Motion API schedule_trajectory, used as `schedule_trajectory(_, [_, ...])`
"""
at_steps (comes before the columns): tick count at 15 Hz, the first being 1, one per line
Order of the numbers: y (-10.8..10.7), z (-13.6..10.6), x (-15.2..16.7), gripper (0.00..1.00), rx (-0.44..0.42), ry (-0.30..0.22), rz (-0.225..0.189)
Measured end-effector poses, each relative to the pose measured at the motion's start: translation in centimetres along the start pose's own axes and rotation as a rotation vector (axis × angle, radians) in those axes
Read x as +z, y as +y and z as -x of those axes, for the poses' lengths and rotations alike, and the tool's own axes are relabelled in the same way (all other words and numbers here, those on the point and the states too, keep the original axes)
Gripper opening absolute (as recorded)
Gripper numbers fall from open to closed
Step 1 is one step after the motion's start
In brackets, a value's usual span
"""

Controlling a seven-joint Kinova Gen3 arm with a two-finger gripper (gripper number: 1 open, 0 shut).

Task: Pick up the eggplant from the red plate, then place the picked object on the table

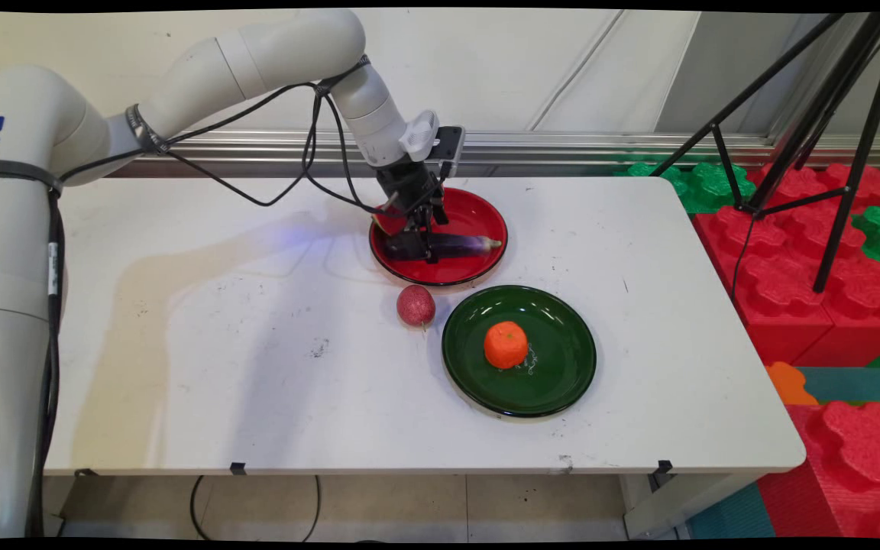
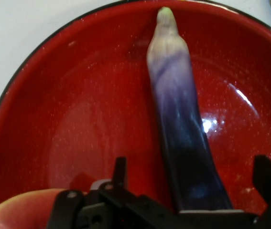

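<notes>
My jaws apart either side of an eggplant (image 2: 180,138) lying in the red plate (image 1: 478,210), red fruit (image 1: 415,305) near, orange (image 1: 506,344) on the green plate (image 1: 562,378)

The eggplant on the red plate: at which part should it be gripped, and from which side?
Probably across its thick dark middle, from above: the eggplant lies flat in the red plate, tapering to a pale tip. The gripper is open astride it.

Two plates (image 1: 478,218) (image 1: 562,382) — three fruits (image 1: 455,244) (image 1: 416,305) (image 1: 506,344)
</notes>
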Motion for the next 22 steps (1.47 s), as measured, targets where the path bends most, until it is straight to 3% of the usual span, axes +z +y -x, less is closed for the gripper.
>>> schedule_trajectory(2, [-0.1, 0.1, 0.1, 1.0, 0.001, 0.0, 0.003])
schedule_trajectory(3, [-0.1, 0.1, 0.1, 0.0, 0.001, 0.001, 0.006])
schedule_trajectory(17, [-0.4, 0.2, -0.5, 0.0, -0.011, 0.016, 0.027])
schedule_trajectory(22, [-0.4, 0.4, -2.3, 0.0, -0.031, 0.058, 0.017])
